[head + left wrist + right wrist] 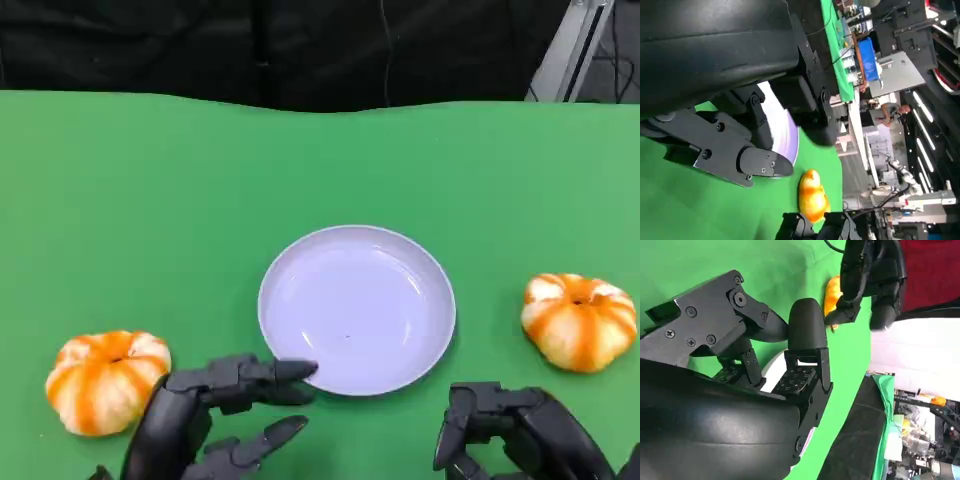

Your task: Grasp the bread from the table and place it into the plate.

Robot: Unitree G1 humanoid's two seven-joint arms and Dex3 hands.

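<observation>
Here both breads [107, 381] flank the plate [300, 262].

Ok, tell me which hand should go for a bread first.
Probably the left. The left hand, open and empty, sits right beside the left bread, nearly touching it. The right hand, also empty, lies farther from the right bread. Both loaves sit on the green table, outside the plate.

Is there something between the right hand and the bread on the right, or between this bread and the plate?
Nothing visible. The right hand sits near the bread on the right, and only bare green table separates that bread from the empty plate.
</observation>
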